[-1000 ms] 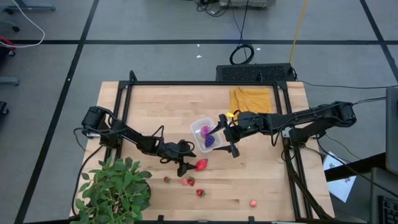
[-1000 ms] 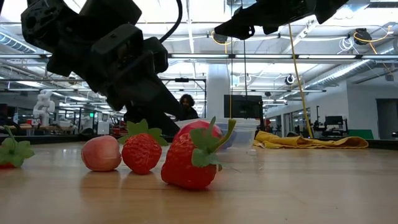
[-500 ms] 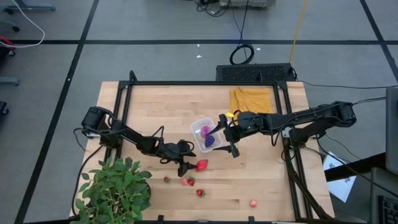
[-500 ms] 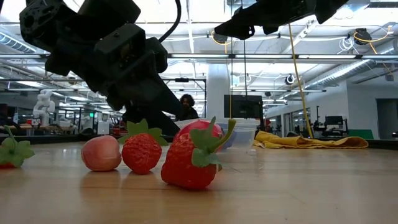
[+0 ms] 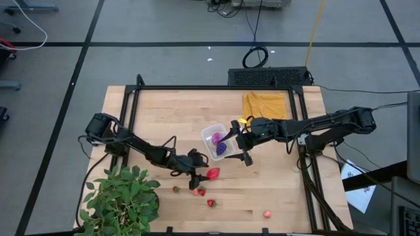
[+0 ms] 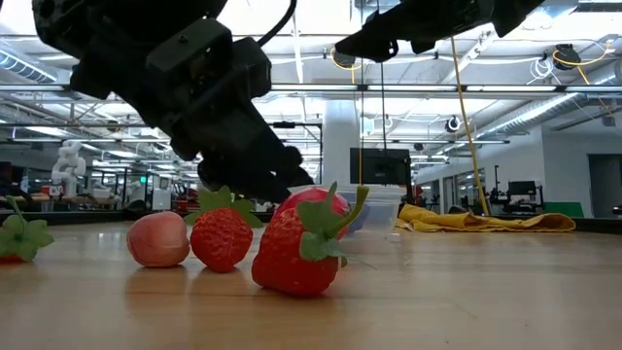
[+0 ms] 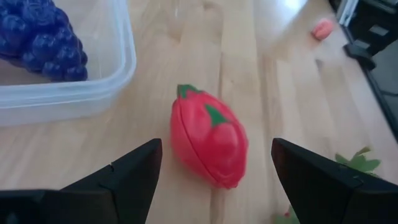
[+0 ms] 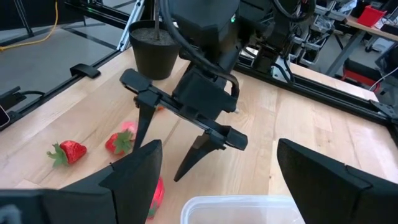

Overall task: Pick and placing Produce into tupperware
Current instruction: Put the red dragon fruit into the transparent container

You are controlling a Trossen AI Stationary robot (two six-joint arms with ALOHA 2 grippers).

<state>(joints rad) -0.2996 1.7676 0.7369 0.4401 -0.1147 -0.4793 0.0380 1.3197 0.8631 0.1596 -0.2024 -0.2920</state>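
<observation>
The red dragon fruit (image 7: 209, 145) is lying on the table (image 5: 275, 190) between the left end effector's (image 5: 197, 178) spread, empty fingers; the right end effector (image 5: 241, 143), also open, is hovering beside the tupperware (image 5: 216, 142).

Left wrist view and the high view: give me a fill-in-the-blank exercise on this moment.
1. The left hand is open, and the red fruit between its fingers lies on the ____.
2. The tupperware already holds a bunch of ____.
3. The right hand hovers beside the tupperware, fingers ____.
4. Behind the tupperware lies a folded ____ cloth.

Missing words: table; grapes; open; yellow
</observation>
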